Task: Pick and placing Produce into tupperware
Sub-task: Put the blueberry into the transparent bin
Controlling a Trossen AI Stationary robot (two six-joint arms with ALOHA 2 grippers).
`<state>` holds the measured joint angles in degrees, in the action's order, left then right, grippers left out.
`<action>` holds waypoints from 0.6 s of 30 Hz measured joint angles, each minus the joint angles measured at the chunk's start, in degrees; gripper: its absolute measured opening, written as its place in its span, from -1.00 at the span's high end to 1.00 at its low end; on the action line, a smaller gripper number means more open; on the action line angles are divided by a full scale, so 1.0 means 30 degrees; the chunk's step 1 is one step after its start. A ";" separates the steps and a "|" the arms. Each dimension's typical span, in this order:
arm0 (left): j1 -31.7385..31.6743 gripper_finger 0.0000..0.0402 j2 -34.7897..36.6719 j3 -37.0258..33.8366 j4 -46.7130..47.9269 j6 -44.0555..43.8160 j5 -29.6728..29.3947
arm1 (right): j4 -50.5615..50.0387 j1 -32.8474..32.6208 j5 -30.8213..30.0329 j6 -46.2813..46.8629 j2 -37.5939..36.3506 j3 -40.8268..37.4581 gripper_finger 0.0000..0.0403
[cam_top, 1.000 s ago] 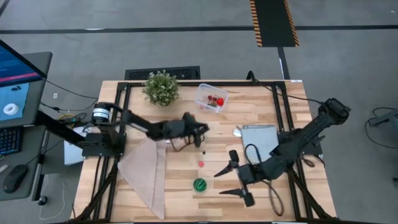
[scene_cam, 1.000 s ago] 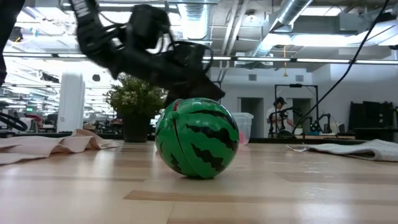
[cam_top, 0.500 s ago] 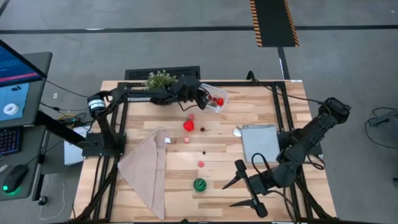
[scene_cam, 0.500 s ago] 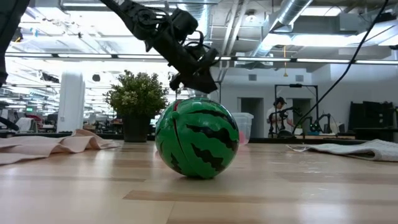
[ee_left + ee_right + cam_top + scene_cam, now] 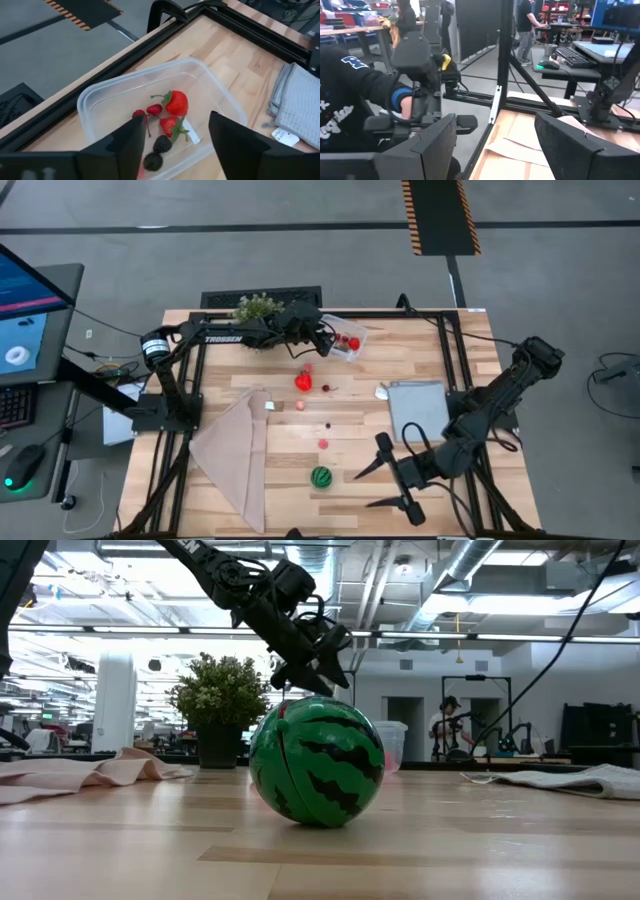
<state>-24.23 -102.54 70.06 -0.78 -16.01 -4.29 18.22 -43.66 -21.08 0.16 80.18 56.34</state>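
The tupperware (image 5: 340,339) stands at the table's far edge, a clear tub holding strawberries, a cherry and dark berries (image 5: 167,122). My left gripper (image 5: 324,340) hovers open just above it; in the left wrist view its fingers (image 5: 177,135) frame the tub without touching. On the table lie a red strawberry (image 5: 303,381), several tiny pink and dark pieces (image 5: 323,444) and the green striped ball (image 5: 321,476), which fills the low view (image 5: 316,761). My right gripper (image 5: 361,490) waits open near the table's near edge, right of the ball.
A potted plant (image 5: 258,307) stands at the far edge beside the tub, partly under my left arm. A beige cloth (image 5: 235,455) covers the near left. A grey-blue sheet (image 5: 415,408) lies on the right. People and desks show beyond the table (image 5: 405,20).
My left gripper swung from the table's middle to the far edge and stopped over the tupperware, uncovering the red strawberry and small pieces it had hidden. My right gripper shifted a little toward the near edge.
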 joint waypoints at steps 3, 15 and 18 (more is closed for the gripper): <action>0.0002 -0.13 0.0000 0.0000 0.0085 0.0281 0.0264 | -0.0081 0.0241 0.0000 0.0454 0.0176 0.0000 -0.47; 0.1522 -0.17 0.1271 -0.0007 0.2069 0.1909 0.2282 | -0.0363 0.0056 -0.0003 0.0933 0.0240 -0.0029 -0.47; 0.2089 -0.17 0.2538 -0.0636 0.1918 0.2100 0.1908 | -0.0345 -0.0119 -0.0007 0.0963 0.0240 -0.0029 -0.47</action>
<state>-17.96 -94.93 68.16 4.98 -9.71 1.43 17.18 -44.01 -21.10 3.05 80.90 56.25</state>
